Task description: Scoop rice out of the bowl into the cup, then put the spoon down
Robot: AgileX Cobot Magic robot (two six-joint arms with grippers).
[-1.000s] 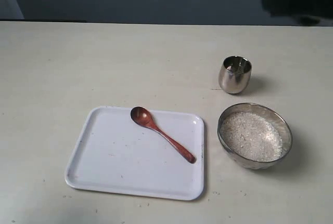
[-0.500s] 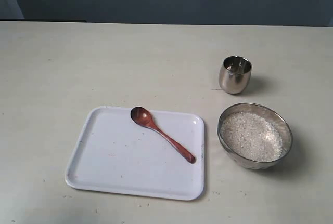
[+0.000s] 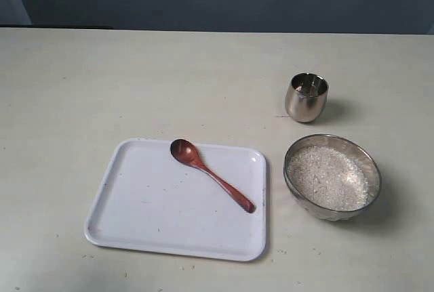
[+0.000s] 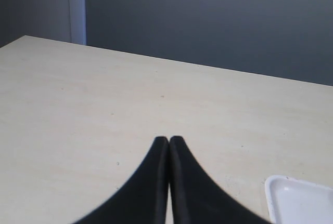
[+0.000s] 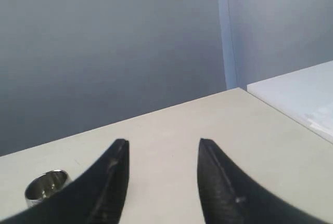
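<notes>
The dark wooden spoon (image 3: 211, 174) lies diagonally on a white tray (image 3: 146, 217), its small bowl toward the far left. Right of the tray stands the wide shiny bowl (image 3: 370, 170), filled with white rice (image 3: 327, 177). Behind it sits the small steel cup (image 3: 306, 96), also seen in the right wrist view as the cup (image 5: 46, 185). Neither gripper shows in the exterior view. My left gripper (image 4: 169, 140) is shut with nothing between its fingers, above bare table. My right gripper (image 5: 162, 143) is open and empty, with the cup off to one side.
The tray's corner (image 4: 299, 198) shows in the left wrist view. A dark wall runs behind the table's far edge. A white surface (image 5: 302, 96) adjoins the table in the right wrist view.
A dark shape at the exterior view's top right corner one second ago has gone out of view. The spoon, bowl, cup and tray have not moved.
</notes>
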